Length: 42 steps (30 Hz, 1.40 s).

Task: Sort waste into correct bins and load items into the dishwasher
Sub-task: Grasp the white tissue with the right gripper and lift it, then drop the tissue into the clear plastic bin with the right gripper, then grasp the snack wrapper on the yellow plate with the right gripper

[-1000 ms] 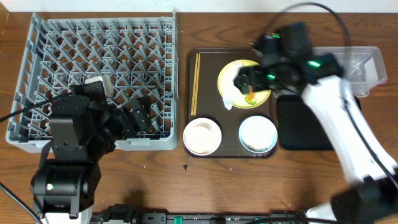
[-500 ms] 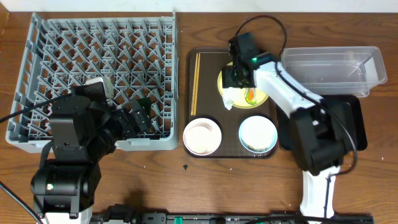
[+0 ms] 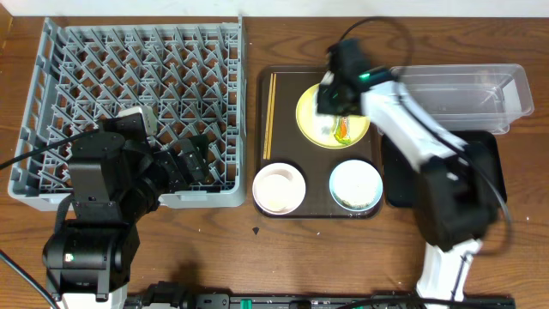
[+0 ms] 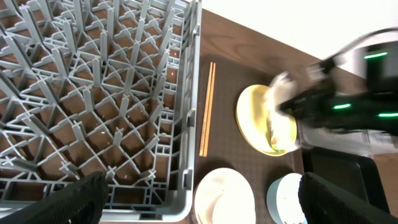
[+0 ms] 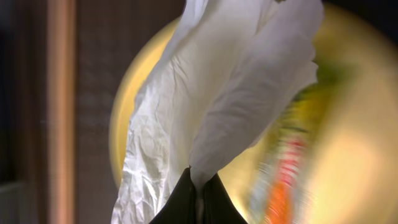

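The brown wooden worktop [image 3: 343, 257] carries a grey dish rack [image 3: 141, 64] at the left, a dark brown serving tray [image 3: 285, 129] just beside it, a clear plastic tub [image 3: 463, 90] at the right rear and a black tray [image 3: 396, 176] in front of the tub; a small dark speck [image 3: 256, 230] lies near the serving tray's front left corner

I see the overhead evenly lit with soft shadows, but my right arm [image 3: 401, 118] smears with motion blur. Left wrist view bends at its edges, blur upper right. Right wrist: tissue [image 5: 205, 106] sharp and bright, plate [image 5: 339, 162] behind badly blurred.
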### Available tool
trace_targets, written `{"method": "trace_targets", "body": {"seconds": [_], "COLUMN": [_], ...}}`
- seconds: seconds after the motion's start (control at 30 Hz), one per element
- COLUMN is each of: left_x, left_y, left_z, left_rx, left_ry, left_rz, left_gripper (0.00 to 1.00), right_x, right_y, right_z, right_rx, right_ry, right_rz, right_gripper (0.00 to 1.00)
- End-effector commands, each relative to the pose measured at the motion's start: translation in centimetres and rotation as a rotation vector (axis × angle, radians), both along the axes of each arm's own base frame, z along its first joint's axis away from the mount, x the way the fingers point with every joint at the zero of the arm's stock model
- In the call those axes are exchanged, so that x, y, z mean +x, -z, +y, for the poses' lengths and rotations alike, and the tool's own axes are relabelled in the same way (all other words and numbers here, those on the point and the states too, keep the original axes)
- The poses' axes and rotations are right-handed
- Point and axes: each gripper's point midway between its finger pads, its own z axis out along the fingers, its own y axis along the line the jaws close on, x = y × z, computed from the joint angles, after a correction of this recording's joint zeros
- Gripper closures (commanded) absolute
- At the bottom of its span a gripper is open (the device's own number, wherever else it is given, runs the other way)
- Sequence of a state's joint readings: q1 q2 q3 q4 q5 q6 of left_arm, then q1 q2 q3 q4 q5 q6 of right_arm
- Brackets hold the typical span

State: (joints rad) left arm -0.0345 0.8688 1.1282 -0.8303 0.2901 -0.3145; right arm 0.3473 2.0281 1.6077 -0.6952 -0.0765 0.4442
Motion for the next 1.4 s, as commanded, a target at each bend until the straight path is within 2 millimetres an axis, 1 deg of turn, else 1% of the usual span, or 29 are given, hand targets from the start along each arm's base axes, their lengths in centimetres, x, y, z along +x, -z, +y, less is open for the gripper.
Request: {"method": "trace_targets", "body": {"seconds": [0.0, 0.03, 0.07, 0.1, 0.13, 0.17, 0.23, 0.3, 0.37, 0.4, 0.43, 0.47, 0.5, 0.57, 0.6, 0.63, 0.73, 0.77, 0.8, 0.87, 0.9, 0.93, 1.0, 1.13, 1.27, 1.37], "left_x": [0.0, 0.0, 0.0, 0.0, 0.0, 0.0, 0.0, 0.0, 0.0, 0.0, 0.0, 0.0, 0.0, 0.0, 0.0, 0.0, 0.0, 0.0, 0.0, 0.0, 0.0, 0.0, 0.0, 0.0, 0.0, 0.0], "left_y": [-0.9, -0.9, -0.9, -0.9, -0.9, -0.9, -0.9, -0.9, -0.9, -0.9, -0.9, -0.9, -0.9, -0.9, -0.9, -0.9, -0.9, -0.9, -0.9, -0.9, -0.9, -0.9, -0.9, -0.9, -0.9, -0.9], "left_z": [-0.1, -0.1, -0.1, -0.1, -0.1, -0.1, -0.1, -0.1, -0.1, -0.1, -0.1, -0.1, -0.1, -0.1, -0.1, -0.1, -0.1, -0.1, -0.1, -0.1, -0.1, -0.1, -0.1, -0.1, -0.1, -0.1], "left_rx": [-0.004, -0.004, -0.004, -0.004, -0.004, -0.004, -0.004, -0.004, -0.004, -0.004, -0.004, -0.004, -0.004, -0.004, -0.004, -0.004, -0.004, -0.004, -0.004, -0.004, -0.004, -0.004, -0.004, -0.004, -0.004, -0.004], "left_ry": [0.01, 0.01, 0.01, 0.01, 0.01, 0.01, 0.01, 0.01, 0.01, 0.01, 0.01, 0.01, 0.01, 0.01, 0.01, 0.01, 0.01, 0.01, 0.01, 0.01, 0.01, 0.01, 0.01, 0.01, 0.01, 0.01], "left_rz": [-0.024, -0.024, -0.024, -0.024, -0.024, -0.024, -0.024, -0.024, -0.024, -0.024, -0.024, -0.024, -0.024, -0.024, -0.024, -0.024, -0.024, -0.024, -0.024, -0.024, -0.024, -0.024, -0.024, -0.024, -0.024, -0.024], "left_gripper": [0.02, 0.02, 0.02, 0.02, 0.02, 0.02, 0.02, 0.02, 0.02, 0.02, 0.02, 0.02, 0.02, 0.02, 0.02, 0.02, 0.02, 0.02, 0.02, 0.02, 0.02, 0.02, 0.02, 0.02, 0.02, 0.02], "right_x": [1.1, 1.1, 1.0, 0.9, 0.7, 0.4, 0.3, 0.7, 0.8, 0.9, 1.0, 1.3, 1.5, 1.7, 1.9, 2.0, 1.6, 1.2, 0.4, -0.9, -1.6, -2.1, -3.1, -3.8, -2.8, -2.0], "right_y": [-8.2, -8.7, -8.5, -8.2, -7.8, -6.8, -5.8, -4.7, -3.7, -3.3, -3.0, -2.9, -3.1, -4.0, -4.6, -5.5, -8.5, -9.3, -9.9, -10.0, -9.6, -9.0, -7.1, -2.9, 1.0, 3.6], "right_z": [-5.5, -7.7, -10.0, -11.5, -12.5, -15.1, -17.5, -18.9, -19.8, -20.0, -20.3, -20.4, -20.4, -19.4, -18.6, -17.4, -12.3, -10.7, -8.5, -5.6, -4.3, -3.5, -2.4, -2.7, -3.7, -4.2], "right_rx": [0.088, 0.095, 0.087, 0.077, 0.068, 0.043, 0.029, 0.03, 0.022, 0.02, 0.016, 0.005, 0.0, 0.025, 0.046, 0.076, 0.155, 0.167, 0.172, 0.145, 0.116, 0.08, -0.022, -0.237, -0.402, -0.433], "right_ry": [0.193, 0.266, 0.351, 0.415, 0.46, 0.573, 0.666, 0.704, 0.723, 0.728, 0.724, 0.698, 0.667, 0.583, 0.532, 0.46, 0.175, 0.093, -0.003, -0.115, -0.144, -0.158, -0.138, 0.034, 0.117, 0.142], "right_rz": [-0.124, -0.117, -0.096, -0.079, -0.066, -0.033, -0.007, 0.005, 0.023, 0.03, 0.03, 0.021, 0.011, -0.008, -0.021, -0.041, -0.111, -0.128, -0.139, -0.134, -0.12, -0.103, -0.054, 0.02, 0.017, 0.034], "right_gripper": [0.99, 0.99, 0.99, 0.99, 0.99, 0.99, 0.99, 0.99, 0.99, 0.87, 0.71, 0.59, 0.5, 0.48, 0.48, 0.48, 0.48, 0.48, 0.48, 0.46, 0.43, 0.4, 0.35, 0.28, 0.28, 0.29]}}
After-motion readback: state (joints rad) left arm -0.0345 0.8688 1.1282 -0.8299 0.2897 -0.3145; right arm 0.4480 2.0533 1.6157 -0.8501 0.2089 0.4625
